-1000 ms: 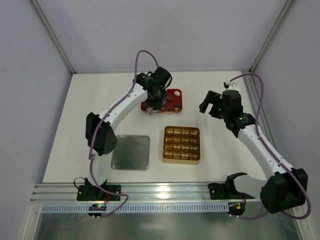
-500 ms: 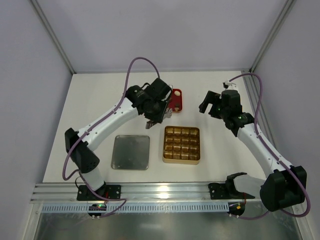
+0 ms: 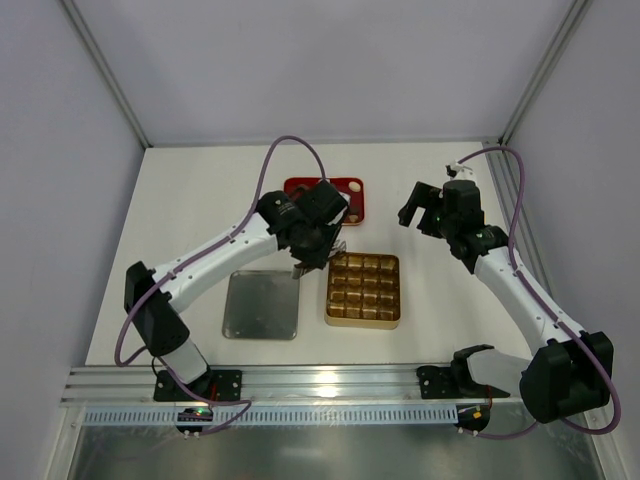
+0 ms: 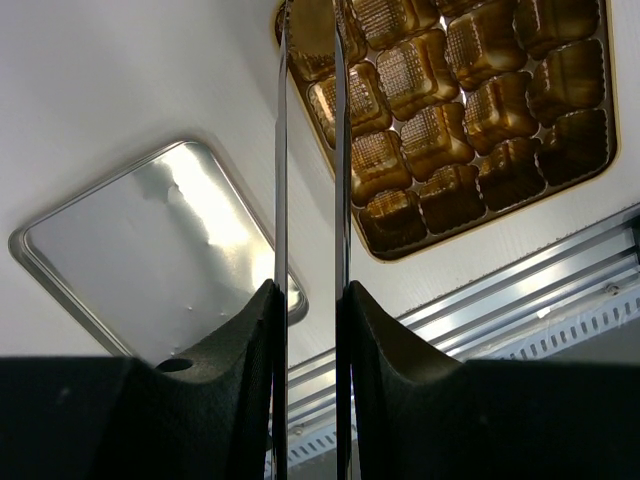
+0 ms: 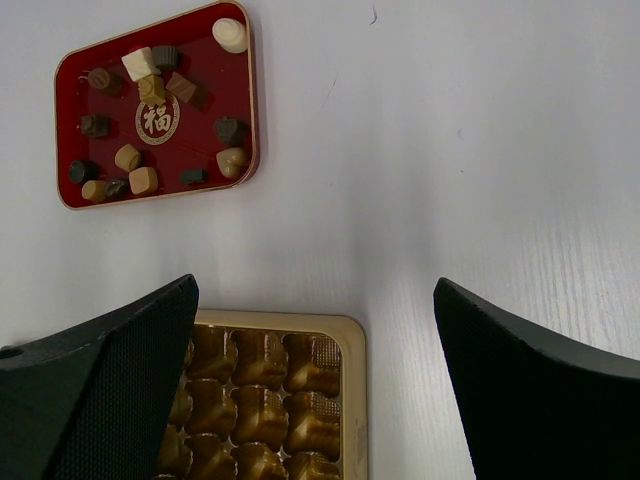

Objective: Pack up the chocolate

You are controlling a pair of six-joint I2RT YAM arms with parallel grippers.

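chocolate point(image 5: 143, 181) loose in the red tray point(image 5: 205, 150), at the far side of the table past the gold tray point(image 3: 363, 290). bite-size, round or square: no long axis, no heading to match. left gripper point(image 3: 333, 250) nearer, at the gold tray's far-left corner, blades narrowly apart; anything pinched, cannot tell. right gripper point(image 5: 315, 300) spread wide, empty, off to the right.

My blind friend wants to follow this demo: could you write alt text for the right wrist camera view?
A red tray holding over a dozen small chocolates, dark, light brown and white, lies on a white table. Nearer the camera sits a gold compartment tray, its visible cells empty, framed by the right gripper's two wide-open fingers.
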